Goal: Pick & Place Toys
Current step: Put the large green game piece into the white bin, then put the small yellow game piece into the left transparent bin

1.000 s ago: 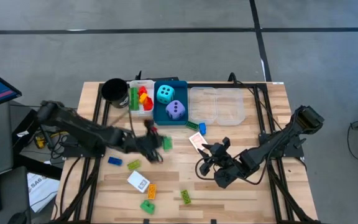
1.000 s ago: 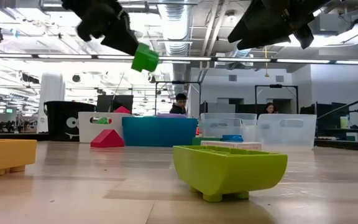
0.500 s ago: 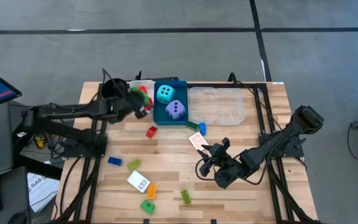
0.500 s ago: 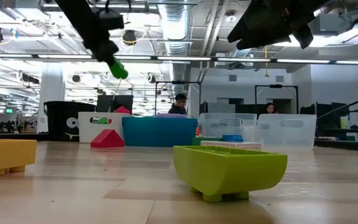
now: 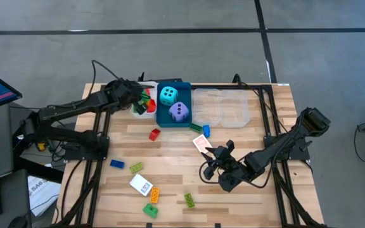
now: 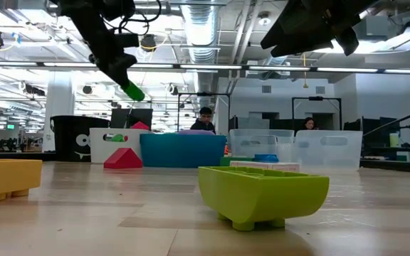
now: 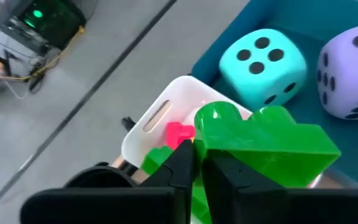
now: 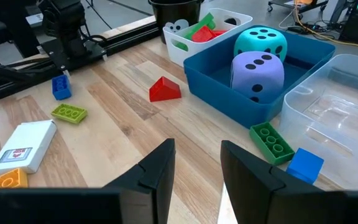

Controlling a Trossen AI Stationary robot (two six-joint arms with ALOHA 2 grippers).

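The pale wooden surface [image 5: 246, 196] carries, along its far edge, a black cup [image 5: 111, 90], a white tray [image 5: 146, 107], a blue tray [image 5: 165, 117] and two clear trays [image 5: 221, 107]. A red wedge [image 5: 154, 134] lies near the middle. Toward the near edge sit a blue brick [image 5: 117, 164], lime brick [image 5: 135, 168], white card box [image 5: 140, 184], orange brick [image 5: 154, 194] and green bricks [image 5: 151, 209].

Wood-slat counter [image 5: 246, 196] sits on a grey concrete floor [image 5: 170, 57] with dark seams. Behind it is a big open office: exposed ducts [image 6: 205, 28], strip lights, white walls, two people [image 6: 206, 119] at desks.
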